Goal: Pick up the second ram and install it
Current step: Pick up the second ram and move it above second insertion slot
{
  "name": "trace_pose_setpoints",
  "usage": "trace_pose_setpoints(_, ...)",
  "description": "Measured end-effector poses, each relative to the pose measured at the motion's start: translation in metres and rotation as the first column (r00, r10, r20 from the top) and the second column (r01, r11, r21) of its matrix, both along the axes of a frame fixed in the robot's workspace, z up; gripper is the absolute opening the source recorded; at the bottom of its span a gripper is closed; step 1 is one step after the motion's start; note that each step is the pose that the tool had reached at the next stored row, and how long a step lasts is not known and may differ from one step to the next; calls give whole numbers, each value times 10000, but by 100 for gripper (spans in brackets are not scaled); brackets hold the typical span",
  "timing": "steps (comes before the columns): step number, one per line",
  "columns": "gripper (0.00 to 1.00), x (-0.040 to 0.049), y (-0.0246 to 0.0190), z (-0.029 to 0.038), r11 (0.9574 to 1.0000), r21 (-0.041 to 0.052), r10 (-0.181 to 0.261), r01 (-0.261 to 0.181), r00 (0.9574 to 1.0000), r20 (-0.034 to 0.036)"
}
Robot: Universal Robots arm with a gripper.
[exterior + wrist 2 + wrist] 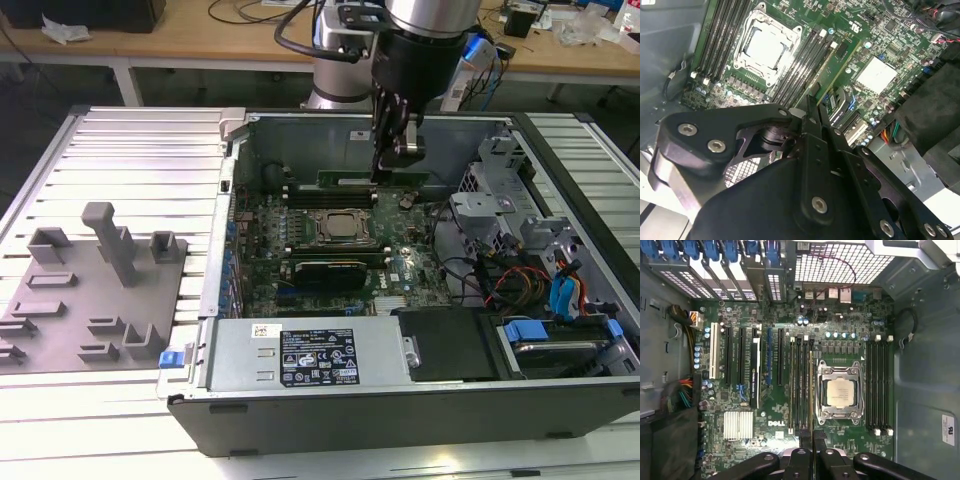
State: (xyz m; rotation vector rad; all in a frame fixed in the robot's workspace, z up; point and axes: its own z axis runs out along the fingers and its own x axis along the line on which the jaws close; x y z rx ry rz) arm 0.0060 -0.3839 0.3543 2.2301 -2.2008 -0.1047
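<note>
Because the second ram (372, 180) must enter its slot edge first, it is held upright on its long edge, pinched between the fingers (392, 146) of the gripper (812, 437), well above the motherboard (345, 235) inside the open computer case (400, 390). In the first wrist view the stick shows as a thin line running along the black memory slots (799, 385) beside the CPU socket (839, 392), so I judge it is lined up for pressing down. On the bench, at the exterior view's left, the grey holder tray (90, 290) stands well apart
</note>
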Motion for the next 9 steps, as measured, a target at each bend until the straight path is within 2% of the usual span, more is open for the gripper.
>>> trace_pose_setpoints(9, 13, 0, 3, -121, 10000, -2, 0, 0, 10000, -1)
